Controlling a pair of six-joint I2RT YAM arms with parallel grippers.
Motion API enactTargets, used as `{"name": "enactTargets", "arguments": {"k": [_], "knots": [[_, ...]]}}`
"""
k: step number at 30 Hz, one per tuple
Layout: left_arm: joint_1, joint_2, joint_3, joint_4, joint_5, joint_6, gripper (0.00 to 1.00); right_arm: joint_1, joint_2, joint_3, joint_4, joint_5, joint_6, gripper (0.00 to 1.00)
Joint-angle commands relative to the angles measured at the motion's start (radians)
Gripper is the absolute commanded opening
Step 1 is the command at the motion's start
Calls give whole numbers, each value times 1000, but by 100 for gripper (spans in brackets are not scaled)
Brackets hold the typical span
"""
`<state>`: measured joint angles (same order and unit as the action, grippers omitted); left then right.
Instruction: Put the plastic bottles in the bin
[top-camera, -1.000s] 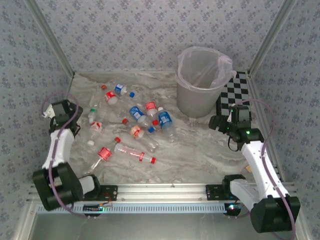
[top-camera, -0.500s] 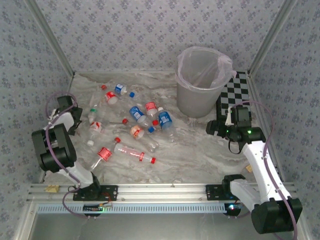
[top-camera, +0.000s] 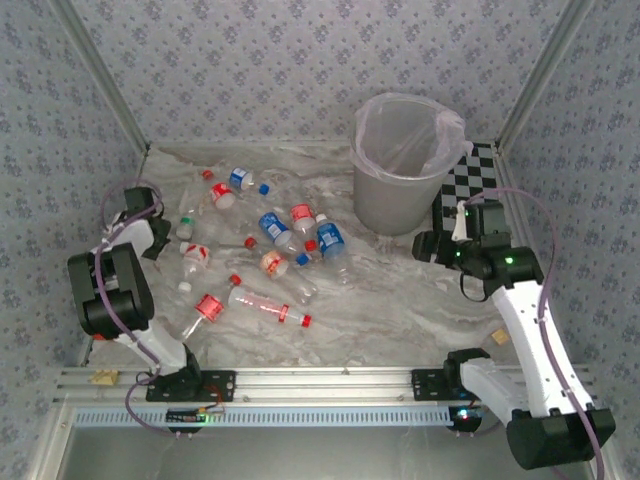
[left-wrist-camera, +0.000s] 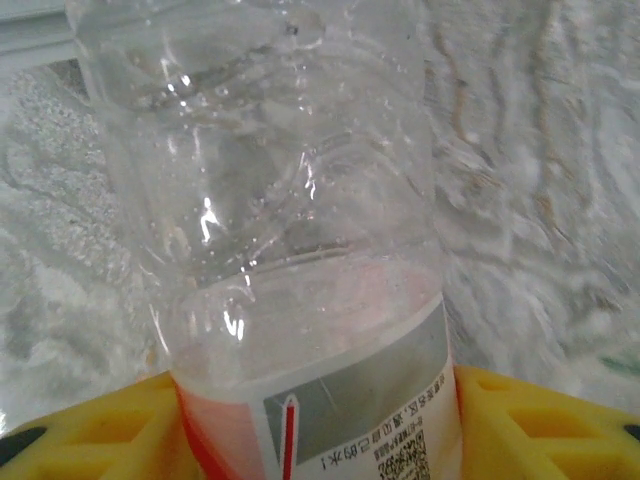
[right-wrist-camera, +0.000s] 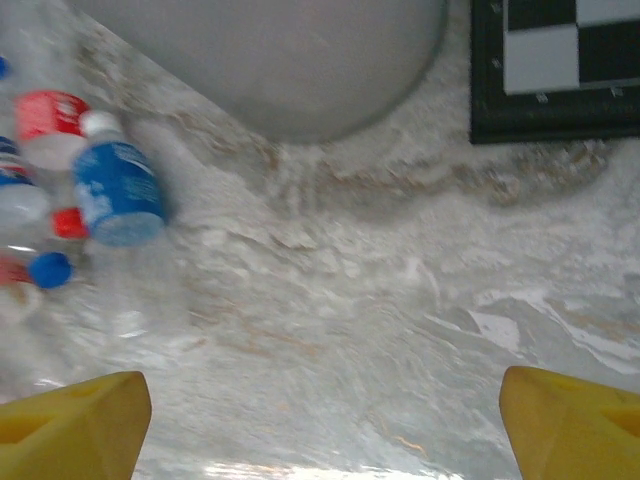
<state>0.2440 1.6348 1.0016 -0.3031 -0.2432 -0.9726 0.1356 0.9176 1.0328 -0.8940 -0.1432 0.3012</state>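
Several plastic bottles (top-camera: 275, 232) with red or blue labels lie scattered on the left half of the table. My left gripper (top-camera: 160, 238) is at the pile's left edge. In the left wrist view its yellow fingers (left-wrist-camera: 90, 430) press both sides of a clear plastic bottle (left-wrist-camera: 270, 200) at its red-and-white label. The grey bin (top-camera: 400, 165), lined with a clear bag, stands at the back right. My right gripper (top-camera: 430, 245) hangs open just in front of the bin, over bare tabletop, its fingers (right-wrist-camera: 70, 420) wide apart with nothing between them. A blue-labelled bottle (right-wrist-camera: 118, 190) lies to its left.
A black-and-white checkerboard (top-camera: 470, 190) lies flat to the right of the bin, its edge (right-wrist-camera: 560, 60) close to my right gripper. Patterned walls close in the table on three sides. Marbled tabletop (top-camera: 400, 300) stretches between the pile and the right arm.
My left arm has swung down to the pile's left edge and its jaws have closed onto a bottle. The right gripper has shifted slightly and narrowed a little.
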Motion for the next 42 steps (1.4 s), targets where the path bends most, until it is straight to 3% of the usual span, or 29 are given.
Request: {"name": "enactTargets", "arguments": {"k": [1, 4, 7, 9, 13, 17, 23, 27, 33, 37, 42], "knots": [[-49, -161, 93, -91, -90, 117, 57, 21, -56, 62, 7, -122, 60, 91], [-102, -274, 132, -118, -78, 207, 57, 57, -93, 53, 162, -248, 149, 90], [-194, -373, 163, -148, -7, 310, 57, 123, -81, 59, 287, -288, 201, 88], [-261, -423, 165, -147, 106, 360, 57, 187, -44, 79, 348, -267, 201, 87], [-417, -463, 124, -70, 448, 404, 53, 323, 94, 212, 333, -182, 154, 84], [-590, -461, 88, -3, 590, 455, 50, 413, 224, 318, 347, -134, 163, 81], [-732, -474, 48, 100, 676, 490, 48, 466, 362, 392, 406, -156, 210, 80], [-816, -475, 46, 94, 682, 575, 47, 474, 426, 406, 466, -235, 244, 86], [-877, -466, 78, 82, 685, 626, 48, 487, 501, 428, 494, -250, 288, 89], [-897, -467, 83, 93, 679, 640, 48, 484, 532, 440, 505, -250, 299, 83], [-905, -454, 83, 122, 667, 627, 49, 484, 545, 444, 526, -280, 306, 66]]}}
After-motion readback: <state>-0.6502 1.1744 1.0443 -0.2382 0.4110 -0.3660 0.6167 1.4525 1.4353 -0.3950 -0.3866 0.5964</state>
